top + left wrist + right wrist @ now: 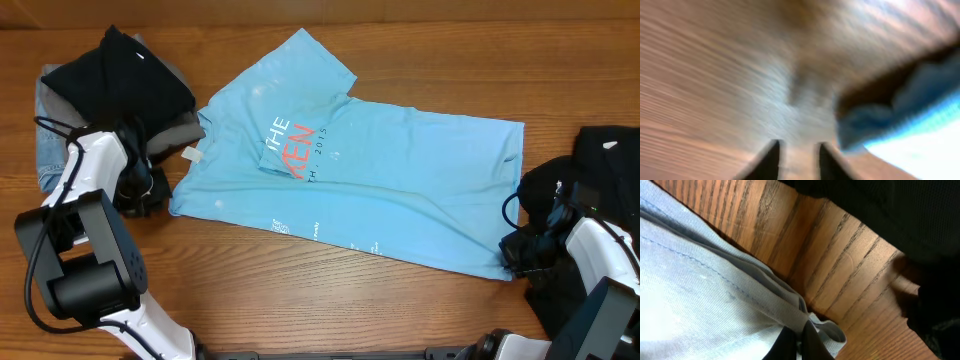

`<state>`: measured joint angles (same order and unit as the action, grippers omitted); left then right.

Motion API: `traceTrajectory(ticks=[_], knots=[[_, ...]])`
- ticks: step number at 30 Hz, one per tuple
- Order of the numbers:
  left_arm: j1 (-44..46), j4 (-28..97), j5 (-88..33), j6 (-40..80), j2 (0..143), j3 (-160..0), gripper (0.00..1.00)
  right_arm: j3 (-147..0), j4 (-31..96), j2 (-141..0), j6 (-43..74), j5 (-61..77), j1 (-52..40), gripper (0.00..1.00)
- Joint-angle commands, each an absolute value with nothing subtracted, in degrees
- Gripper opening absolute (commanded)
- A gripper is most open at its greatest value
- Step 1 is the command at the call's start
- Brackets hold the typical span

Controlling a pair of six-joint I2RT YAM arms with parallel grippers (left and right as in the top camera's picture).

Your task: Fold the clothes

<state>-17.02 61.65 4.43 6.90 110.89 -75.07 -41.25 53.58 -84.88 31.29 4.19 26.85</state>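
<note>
The T-shirt [400, 170] is light blue, with orange-red and white letters [292, 143] on it. The table [300, 310] is brown wood with thin dark lines. One pile of clothes [120, 80] is black, grey and faded blue, and another heap [610, 160] is all black.

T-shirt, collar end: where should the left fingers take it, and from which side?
Grip the T-shirt at its near-left corner, below the neck tag, coming in low from the left. That edge lies flat beside the open left gripper, matching the hem corner the right gripper pinches.
</note>
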Motion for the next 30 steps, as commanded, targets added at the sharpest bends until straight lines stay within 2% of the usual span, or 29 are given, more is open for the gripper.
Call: traceTrajectory(ticks=[1, 3, 5, 10, 13, 16, 19, 22, 23, 26, 30], knots=[[-17.19, 63.02, -3.27, 4.69, 109.36, -75.02, 0.45, -42.61, 53.41, -84.99, 31.31, 2.63, 26.74, 0.04], [-17.19, 62.08, -3.25, 4.69, 109.38, -73.36, 0.53, -42.61, 53.41, -84.99, 31.33, 2.63, 26.74, 0.05], [-17.19, 58.94, -3.03, 4.67, 109.38, -71.24, 0.52, -42.61, 53.43, -84.99, 31.33, 2.63, 26.74, 0.04], [-17.17, 50.33, -4.54, 4.69, 109.38, -65.93, 0.35, -42.61, 53.52, -84.99, 31.33, 2.66, 26.74, 0.05], [-17.17, 49.45, -2.31, 4.67, 109.38, -64.95, 0.13, -42.61, 53.56, -84.99, 31.33, 2.66, 26.76, 0.05], [-17.19, 48.95, -1.34, 3.79, 109.38, -65.04, 0.06, -42.61, 53.41, -84.99, 31.33, 2.63, 26.76, 0.05], [-17.19, 49.01, 0.32, 3.49, 109.36, -65.91, 0.09, -42.63, 52.86, -84.99, 31.33, 2.61, 26.76, 0.05], [-17.28, 49.67, 3.97, 2.11, 109.36, -68.34, 0.08, -42.63, 52.82, -84.99, 31.33, 2.55, 26.76, 0.05], [-17.28, 49.93, 4.78, 2.11, 109.36, -69.63, 0.14, -42.63, 52.82, -84.99, 31.33, 2.55, 26.76, 0.05], [-17.28, 51.57, 8.56, 2.07, 109.36, -74.35, 0.22, -42.63, 53.06, -84.99, 31.68, 1.89, 26.76, 0.04], [-17.28, 53.34, 9.72, 1.67, 109.36, -77.41, 0.24, -42.63, 53.28, -84.99, 31.79, 1.23, 26.76, 0.04]])
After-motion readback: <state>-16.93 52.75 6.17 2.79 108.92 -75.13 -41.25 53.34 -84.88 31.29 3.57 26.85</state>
